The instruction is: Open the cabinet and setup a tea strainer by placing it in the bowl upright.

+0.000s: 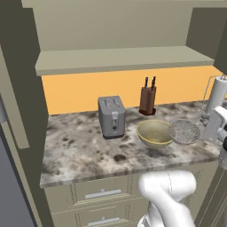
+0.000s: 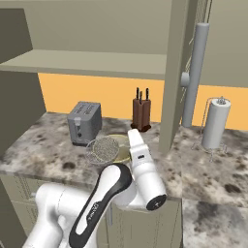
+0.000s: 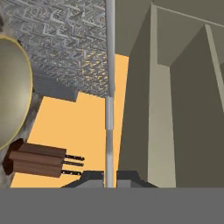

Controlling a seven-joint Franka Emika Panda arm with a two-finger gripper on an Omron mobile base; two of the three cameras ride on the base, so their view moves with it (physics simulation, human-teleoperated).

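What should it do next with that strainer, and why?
Probably carry the strainer a little further over the bowl and lower it in. The tool is shut on its thin handle, the cabinet is already open, and the mesh hangs at the bowl's rim, not inside.

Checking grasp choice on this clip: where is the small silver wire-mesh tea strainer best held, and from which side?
By its thin straight metal handle, from the end away from the silver wire-mesh tea strainer basket, as the shut gripper does: the rod fits between the fingers, leaving the basket free beside the yellowish-tan round bowl.

Orange wall (image 1: 80, 91) behind a speckled stone counter (image 1: 75, 150) over drawers (image 1: 102, 193).
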